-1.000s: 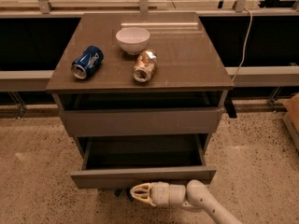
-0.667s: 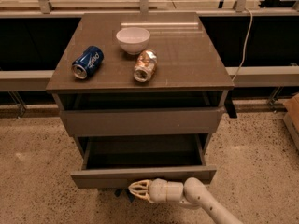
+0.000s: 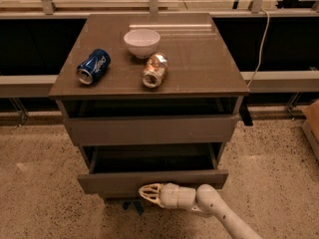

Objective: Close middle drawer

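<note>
Arm (image 3: 219, 217) comes in low from right. Gripper (image 3: 149, 194) now sits right at front of middle drawer (image 3: 109, 182), at lower edge, near its middle. Second ago it was farther from cabinet. Gripper is shut. Drawer front looks bit closer to cabinet (image 3: 199, 59) than before, so push seems started. Drawer sticks out far, still open: slim flat grey-brown front, no handle, dark inside. Top drawer (image 3: 149, 130) above, out a little. Further back on top: blue can (image 3: 93, 66), shiny can (image 3: 154, 70), white bowl (image 3: 142, 41).
</note>
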`<action>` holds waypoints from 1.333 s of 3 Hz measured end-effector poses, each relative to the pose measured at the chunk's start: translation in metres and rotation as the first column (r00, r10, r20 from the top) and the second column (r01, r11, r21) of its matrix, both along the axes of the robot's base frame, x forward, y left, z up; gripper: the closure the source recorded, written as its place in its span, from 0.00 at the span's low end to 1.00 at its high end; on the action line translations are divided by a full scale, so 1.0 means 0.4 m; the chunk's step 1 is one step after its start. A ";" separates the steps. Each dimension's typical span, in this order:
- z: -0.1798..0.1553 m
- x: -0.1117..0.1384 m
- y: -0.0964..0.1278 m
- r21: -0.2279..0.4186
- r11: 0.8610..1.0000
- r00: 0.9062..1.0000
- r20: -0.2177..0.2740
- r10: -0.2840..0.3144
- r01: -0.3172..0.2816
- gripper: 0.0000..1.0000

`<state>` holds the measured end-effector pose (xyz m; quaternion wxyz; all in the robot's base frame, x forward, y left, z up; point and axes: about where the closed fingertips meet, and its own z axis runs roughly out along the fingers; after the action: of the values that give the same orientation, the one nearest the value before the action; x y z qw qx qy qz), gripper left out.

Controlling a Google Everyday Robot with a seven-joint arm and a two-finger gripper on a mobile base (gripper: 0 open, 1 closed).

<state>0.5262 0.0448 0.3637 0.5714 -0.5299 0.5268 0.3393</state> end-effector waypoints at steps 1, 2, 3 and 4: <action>-0.004 0.056 -0.015 0.010 0.999 0.999 0.003 -0.041 0.041 1.00; -0.010 0.119 -0.035 0.012 0.996 0.996 0.001 -0.087 0.087 1.00; -0.011 0.195 -0.053 0.002 0.991 0.991 -0.003 -0.134 0.134 1.00; -0.009 0.231 -0.057 -0.009 0.989 0.989 -0.005 -0.151 0.151 1.00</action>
<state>0.6187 0.0220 0.3603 0.5917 -0.4901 0.5684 0.2945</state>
